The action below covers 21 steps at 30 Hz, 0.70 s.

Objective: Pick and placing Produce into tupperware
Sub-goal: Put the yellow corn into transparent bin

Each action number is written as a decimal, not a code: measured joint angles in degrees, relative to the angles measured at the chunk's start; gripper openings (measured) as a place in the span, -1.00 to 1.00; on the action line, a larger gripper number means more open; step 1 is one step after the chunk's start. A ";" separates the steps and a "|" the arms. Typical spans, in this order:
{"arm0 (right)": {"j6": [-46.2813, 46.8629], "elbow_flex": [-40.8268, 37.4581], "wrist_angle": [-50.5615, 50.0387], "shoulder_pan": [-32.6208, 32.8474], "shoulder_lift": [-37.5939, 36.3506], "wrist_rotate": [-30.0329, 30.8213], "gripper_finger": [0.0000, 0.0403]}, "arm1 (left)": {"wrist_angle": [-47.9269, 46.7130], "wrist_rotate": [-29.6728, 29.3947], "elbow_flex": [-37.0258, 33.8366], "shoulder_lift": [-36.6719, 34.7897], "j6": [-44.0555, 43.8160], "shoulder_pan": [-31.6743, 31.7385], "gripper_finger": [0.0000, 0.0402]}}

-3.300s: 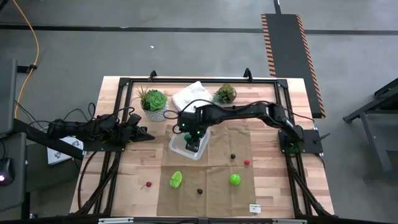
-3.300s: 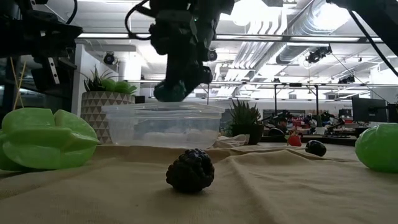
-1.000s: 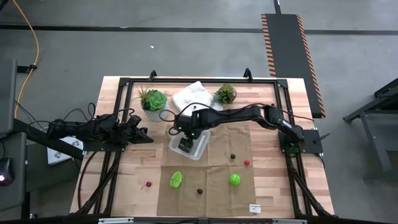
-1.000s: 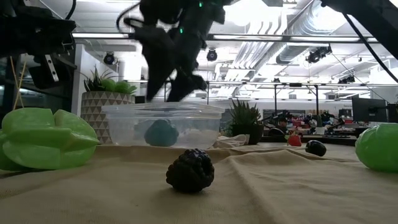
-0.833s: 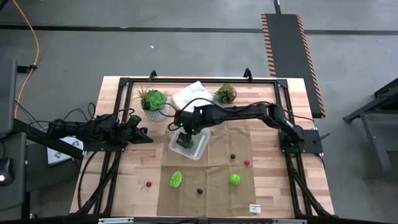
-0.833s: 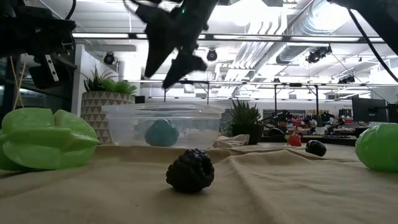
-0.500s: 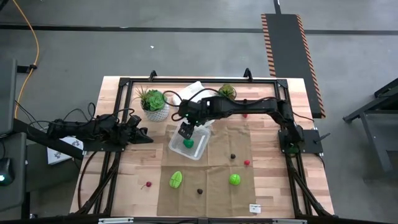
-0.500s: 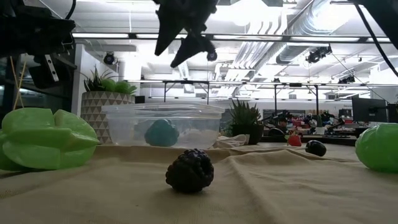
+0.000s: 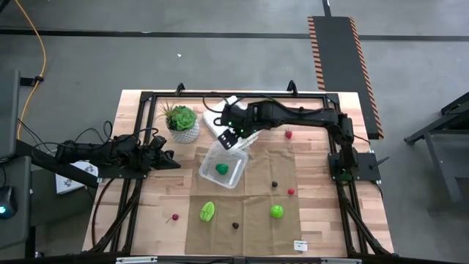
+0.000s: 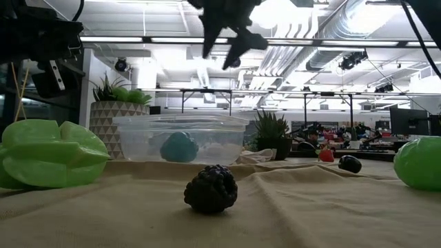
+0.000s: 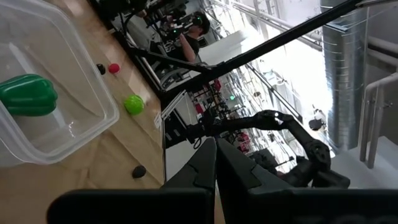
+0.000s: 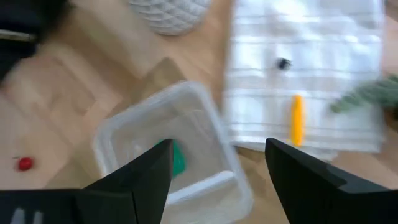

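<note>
the counter [image 9: 315, 220] carries the tupperware [image 9: 223, 168] with one green produce [image 9: 222, 169] inside. the right end effector [image 9: 236, 138], spread and empty, hovers above its far edge; next it must fetch another piece.

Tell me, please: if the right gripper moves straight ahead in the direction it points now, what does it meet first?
Probably the clear tupperware holding the green pepper: the open right gripper frames its far rim, with the white towel just past it. Depth is uncertain.
</note>
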 joint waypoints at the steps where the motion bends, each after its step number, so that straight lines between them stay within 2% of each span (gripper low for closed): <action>1: 0.20 -0.01 -0.53 -0.47 -0.02 0.00 0.22 | 0.02 -0.01 0.00 0.00 0.00 0.00 -1.00; 12: -1.43 -0.03 -7.63 -6.86 1.23 -0.29 0.22 | -0.01 -0.63 -0.01 0.00 -0.04 -0.01 -1.00; 16: -4.49 -0.03 -7.56 -8.92 3.31 -3.98 0.22 | -0.01 -0.67 -0.01 0.00 -0.07 0.01 -1.00; 21: -6.87 -0.01 -6.37 -10.59 4.81 -3.32 0.22 | -0.03 -0.69 -0.01 0.02 -0.18 -0.01 -1.00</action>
